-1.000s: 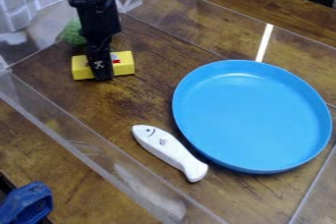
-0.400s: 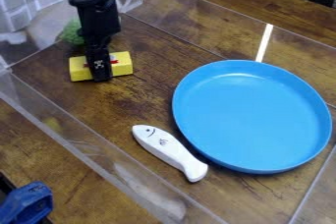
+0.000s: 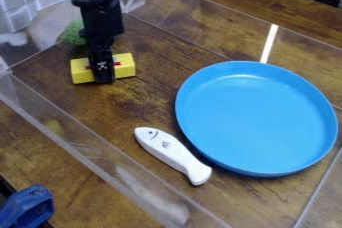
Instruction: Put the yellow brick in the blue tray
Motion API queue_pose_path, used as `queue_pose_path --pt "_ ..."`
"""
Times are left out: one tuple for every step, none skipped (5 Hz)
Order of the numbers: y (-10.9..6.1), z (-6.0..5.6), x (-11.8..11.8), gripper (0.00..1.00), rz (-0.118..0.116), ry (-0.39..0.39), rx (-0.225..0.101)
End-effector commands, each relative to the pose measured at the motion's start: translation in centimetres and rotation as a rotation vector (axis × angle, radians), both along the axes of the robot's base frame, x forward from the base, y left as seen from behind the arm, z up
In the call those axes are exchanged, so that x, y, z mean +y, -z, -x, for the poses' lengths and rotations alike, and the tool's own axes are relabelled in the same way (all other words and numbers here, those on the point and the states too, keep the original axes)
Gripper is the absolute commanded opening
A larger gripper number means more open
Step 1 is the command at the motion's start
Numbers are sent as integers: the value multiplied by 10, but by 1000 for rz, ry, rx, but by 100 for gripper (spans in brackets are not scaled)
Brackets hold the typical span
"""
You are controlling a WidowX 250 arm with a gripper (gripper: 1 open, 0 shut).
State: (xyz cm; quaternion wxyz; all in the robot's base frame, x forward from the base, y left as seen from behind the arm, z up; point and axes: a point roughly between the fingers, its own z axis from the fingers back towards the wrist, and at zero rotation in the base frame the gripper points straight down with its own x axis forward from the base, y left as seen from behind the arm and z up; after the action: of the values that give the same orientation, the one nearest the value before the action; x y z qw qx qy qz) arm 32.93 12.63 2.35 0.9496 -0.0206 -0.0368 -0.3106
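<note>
One fixed camera only, looking steeply down from mid-range across the dark wooden counter (image 3: 201, 32); black robot arm (image 3: 94, 7) at eleven o'clock, round blue plastic tray (image 3: 257, 118) at four o'clock.

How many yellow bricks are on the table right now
1. The yellow brick sits at the upper left of the wooden table, under the black tool, well left of the blue tray. The arm could hide something behind it.
</note>
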Motion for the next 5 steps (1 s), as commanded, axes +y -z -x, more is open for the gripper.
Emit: queue_pose_path --pt "-12 -12 -1 0 -22 16 -51" --pt "-10 -14 -1 0 -23 17 -56" --pt "-9 -16 -2 0 -26 16 -58" --pt "-11 -19 -3 0 -33 14 -60" --pt "-17 -21 -5 0 -43 10 -60"
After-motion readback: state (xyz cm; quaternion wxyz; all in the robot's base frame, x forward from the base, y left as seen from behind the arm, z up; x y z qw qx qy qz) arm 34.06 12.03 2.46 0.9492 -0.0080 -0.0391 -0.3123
